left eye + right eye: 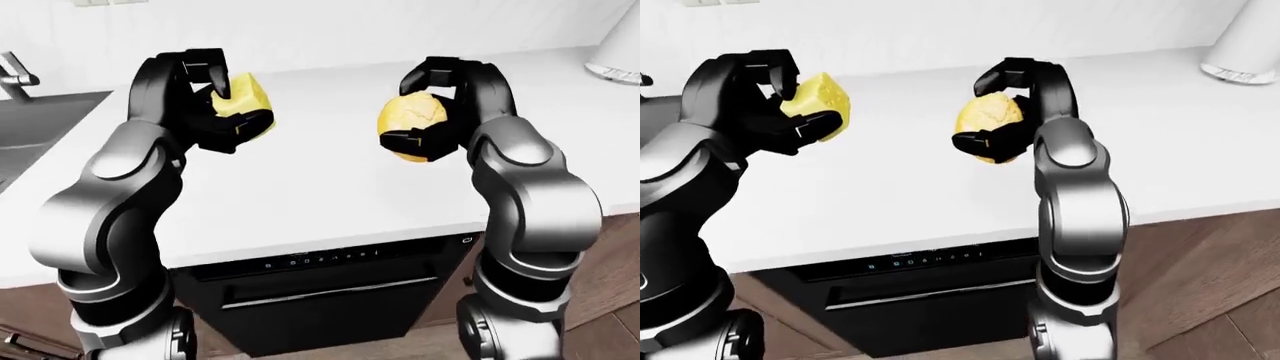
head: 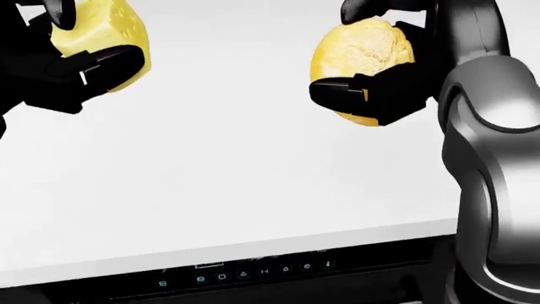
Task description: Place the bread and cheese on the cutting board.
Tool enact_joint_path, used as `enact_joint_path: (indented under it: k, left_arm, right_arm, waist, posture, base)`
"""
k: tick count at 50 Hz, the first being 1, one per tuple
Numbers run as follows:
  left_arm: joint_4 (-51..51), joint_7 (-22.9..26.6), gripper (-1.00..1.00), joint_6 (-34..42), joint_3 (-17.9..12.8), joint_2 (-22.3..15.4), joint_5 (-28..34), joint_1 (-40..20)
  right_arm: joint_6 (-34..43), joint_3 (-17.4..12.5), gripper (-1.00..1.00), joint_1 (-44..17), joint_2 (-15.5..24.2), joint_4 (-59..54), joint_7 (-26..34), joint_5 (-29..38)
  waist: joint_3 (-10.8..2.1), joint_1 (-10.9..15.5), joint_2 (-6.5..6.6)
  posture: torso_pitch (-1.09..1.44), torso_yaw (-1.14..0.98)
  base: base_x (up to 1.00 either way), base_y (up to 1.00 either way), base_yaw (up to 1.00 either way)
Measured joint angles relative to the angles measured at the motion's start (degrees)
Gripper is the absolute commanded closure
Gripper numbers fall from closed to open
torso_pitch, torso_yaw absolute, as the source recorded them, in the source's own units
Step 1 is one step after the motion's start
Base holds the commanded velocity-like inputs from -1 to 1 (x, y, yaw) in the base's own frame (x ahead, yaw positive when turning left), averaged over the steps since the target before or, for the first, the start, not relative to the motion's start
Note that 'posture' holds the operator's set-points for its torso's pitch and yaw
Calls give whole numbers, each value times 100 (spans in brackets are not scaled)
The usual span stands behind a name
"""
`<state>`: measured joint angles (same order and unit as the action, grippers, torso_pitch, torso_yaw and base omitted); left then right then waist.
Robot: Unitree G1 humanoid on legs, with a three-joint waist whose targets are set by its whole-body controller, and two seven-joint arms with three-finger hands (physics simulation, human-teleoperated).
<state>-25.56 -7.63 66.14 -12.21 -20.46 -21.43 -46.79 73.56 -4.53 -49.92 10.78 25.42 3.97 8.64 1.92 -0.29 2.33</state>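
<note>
My left hand (image 1: pixel 215 105) is shut on a yellow wedge of cheese (image 1: pixel 243 100) with holes in it, held above the white counter (image 1: pixel 310 180). It also shows at the top left of the head view (image 2: pixel 106 31). My right hand (image 1: pixel 430 109) is shut on a round yellow bread roll (image 1: pixel 410 120), held above the counter at about the same height; the roll shows well in the head view (image 2: pixel 363 54). No cutting board shows in any view.
A sink (image 1: pixel 30 124) with a tap (image 1: pixel 15 75) is set in the counter at the left. A white object (image 1: pixel 615 52) stands at the counter's top right. A black oven (image 1: pixel 330 292) sits under the counter edge. Wooden cabinet fronts are at the lower right.
</note>
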Motion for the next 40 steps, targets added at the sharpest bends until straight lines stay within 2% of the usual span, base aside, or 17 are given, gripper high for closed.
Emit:
enact_joint_path:
  k: [2,5,10,16,17,18,19,21,22,24,25,26,30,32,34,35,40]
  left_arm:
    - [-16,9,98,-19,-20,-17,7,27]
    - [71,-12,99,20,-91,-14,85,195]
    - [33,-7,99,2,-73,-8,122,104]
    - [-44,36,99,10,-100,-33,92,55]
    - [-58,35,99,4,-99,-30,95,59]
    - [-59,34,98,5,-95,-26,96,39]
    - [-64,35,98,8,-68,24,90,72]
    - [-27,55,98,82,11,45,53,126]
    - [-19,63,98,96,26,39,42,102]
    - [-65,73,99,61,-2,29,35,81]
    - [-94,72,99,42,-34,23,39,97]
    - [-91,66,99,26,-62,15,51,123]
    - [18,10,99,59,-123,-1,148,202]
    - [-25,17,99,45,-84,19,152,167]
    - [-76,54,99,23,-34,37,107,142]
    - [-95,73,99,9,-22,26,82,119]
    - [-55,56,99,19,-103,4,97,125]
  right_arm:
    - [-25,10,100,-15,-10,21,-9,-8]
    - [-47,144,100,133,-92,-19,15,-85]
    - [-79,90,100,60,-46,1,10,-105]
    - [-135,63,100,35,-47,19,-36,-95]
    - [-121,61,100,37,-40,32,-39,-98]
    - [-114,51,100,32,-26,37,-40,-101]
    - [-118,24,100,92,-5,40,-40,-103]
    - [-55,-21,100,151,-4,-29,-51,-97]
    - [-54,-51,100,130,-9,-36,-62,-100]
    - [-116,-62,100,115,-21,36,-92,-114]
    - [-135,-43,100,104,-22,67,-100,-131]
    - [-149,-20,100,88,-27,83,-103,-150]
    - [-142,99,100,175,-73,26,-65,-256]
    - [-139,47,100,217,-42,1,-69,-271]
    - [-130,-27,100,247,-7,-11,-99,-244]
    - [-129,-55,100,238,-3,5,-117,-226]
    - [-163,20,100,171,-17,71,-117,-254]
  waist:
    - [-40,8,258]
    - [-34,66,176]
    - [-74,-4,-58]
    - [89,-95,-272]
    - [84,-101,-336]
    - [42,-119,-455]
    - [30,-179,-432]
    - [-10,-34,-476]
    - [29,37,-443]
    - [124,-16,-293]
    - [129,-70,-179]
    - [80,-66,-50]
    - [136,37,-319]
    - [160,-68,-403]
    - [150,-99,-274]
    - [149,-81,-254]
    - [103,14,-281]
  posture:
    - [0,0]
    - [0,0]
    - [0,0]
    - [0,0]
    - [0,0]
    - [0,0]
    - [0,0]
    - [0,0]
    - [0,0]
    - [0,0]
    - [0,0]
    - [0,0]
    - [0,0]
    - [0,0]
    - [0,0]
    - [0,0]
    - [0,0]
  base:
    - [-39,54,0]
    - [-37,48,0]
    - [-32,46,0]
    - [-25,47,0]
    - [-23,47,0]
    - [-25,46,0]
    - [-18,34,0]
    - [0,0,0]
    - [0,0,0]
    - [0,0,0]
    - [0,16,0]
    - [0,41,0]
    - [0,46,0]
    - [0,27,0]
    - [0,5,0]
    - [0,0,0]
    - [0,7,0]
